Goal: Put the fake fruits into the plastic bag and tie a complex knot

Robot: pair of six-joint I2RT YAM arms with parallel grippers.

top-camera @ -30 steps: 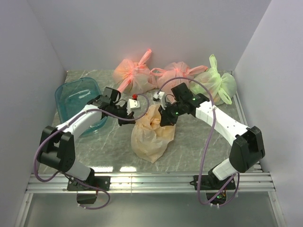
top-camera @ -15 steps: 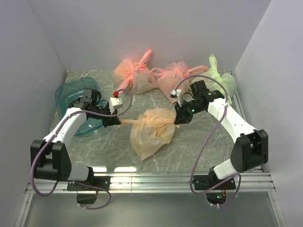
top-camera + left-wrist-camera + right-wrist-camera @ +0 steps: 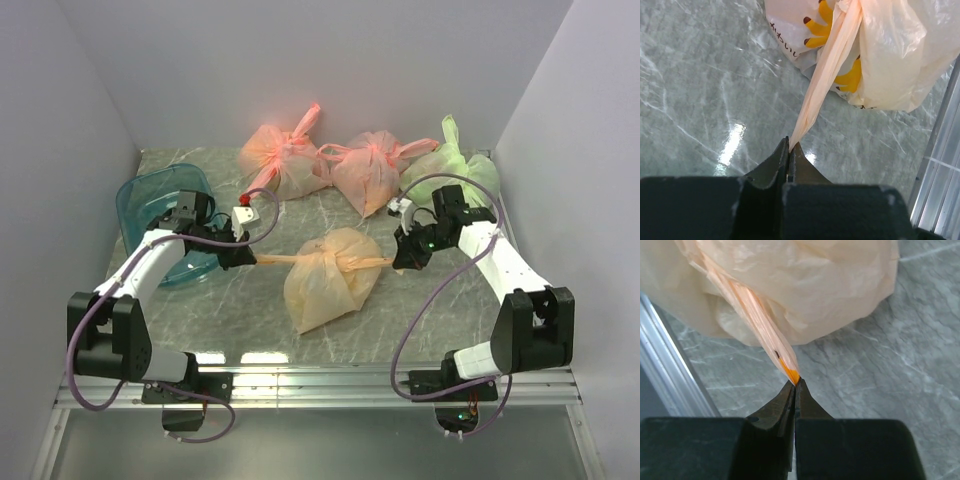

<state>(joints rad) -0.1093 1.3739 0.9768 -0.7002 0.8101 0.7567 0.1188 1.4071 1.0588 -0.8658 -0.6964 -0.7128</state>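
We judge the step in hand to be the tightening of a knot. The plastic bag (image 3: 325, 290) lies mid-desk, bulging, with one handle drawn out to each side. (The fake fruits themselves we cannot make out through the film; the yellow shapes in the left wrist view are its printed bananas.)

To do this well, we would pull evenly, left against right, along one line low over the desk (image 3: 240, 320). That way the crossing at the bag's neck cinches down, and the whole bag does not slide toward the teal tub (image 3: 150, 205) on the left or the knotted bags (image 3: 365, 175) at the back. The film is thin, so a steady draw is safer than a jerk. A complex knot likely wants a further pass after this one.

The left hand (image 3: 248, 258) is fully closed, its tips nipping the very end of the left handle (image 3: 280, 259), which runs taut as a twisted strand to the bag. The right hand (image 3: 402, 262) is likewise closed tight, pinching just the tip of the right handle (image 3: 372, 261). So little film sits between its tips that it could slip out under a harder pull. Neither hand touches the bag's body.
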